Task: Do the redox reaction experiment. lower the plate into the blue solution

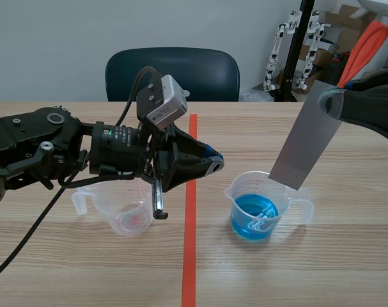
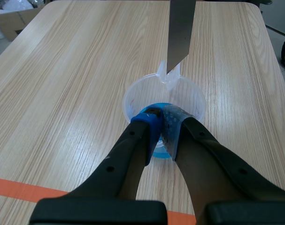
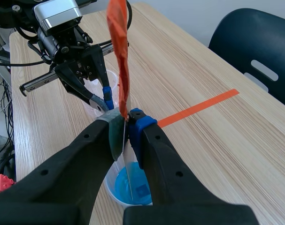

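A clear beaker [image 1: 289,198] with blue solution [image 1: 252,219] stands right of the tape line. My right gripper [image 1: 331,102] is shut on a grey metal plate [image 1: 305,141] with an orange strip [image 1: 366,41] at its top. The plate hangs tilted, its lower end at the beaker's far rim, above the liquid. In the right wrist view the plate [image 3: 128,173] runs down edge-on from the gripper [image 3: 126,119] toward the solution [image 3: 140,190]. My left gripper [image 2: 161,117] is shut on nothing, pointing at the beaker [image 2: 133,98] from the left; the plate [image 2: 180,33] hangs beyond it.
A second clear beaker [image 1: 123,208] with faint pink residue stands under the left arm, left of the orange tape line [image 1: 190,256]. A dark blue chair [image 1: 172,73] sits behind the table's far edge. Robot parts and boxes crowd the back right.
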`<control>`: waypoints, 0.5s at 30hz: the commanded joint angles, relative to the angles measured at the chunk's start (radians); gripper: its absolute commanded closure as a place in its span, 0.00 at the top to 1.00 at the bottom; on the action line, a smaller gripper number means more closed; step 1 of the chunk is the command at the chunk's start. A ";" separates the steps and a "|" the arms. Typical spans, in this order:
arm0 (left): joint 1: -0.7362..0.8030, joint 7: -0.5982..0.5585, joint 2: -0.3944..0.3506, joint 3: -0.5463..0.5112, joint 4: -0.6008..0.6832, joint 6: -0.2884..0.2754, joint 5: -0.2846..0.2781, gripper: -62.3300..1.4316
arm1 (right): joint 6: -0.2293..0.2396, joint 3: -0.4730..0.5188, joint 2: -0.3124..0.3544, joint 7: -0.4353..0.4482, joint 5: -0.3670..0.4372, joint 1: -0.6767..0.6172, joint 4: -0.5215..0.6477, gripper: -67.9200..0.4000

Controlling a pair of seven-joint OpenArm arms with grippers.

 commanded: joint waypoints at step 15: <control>-0.014 -0.014 0.005 -0.001 0.016 0.002 -0.014 0.05 | -0.007 0.006 0.011 0.027 0.019 0.028 0.005 0.01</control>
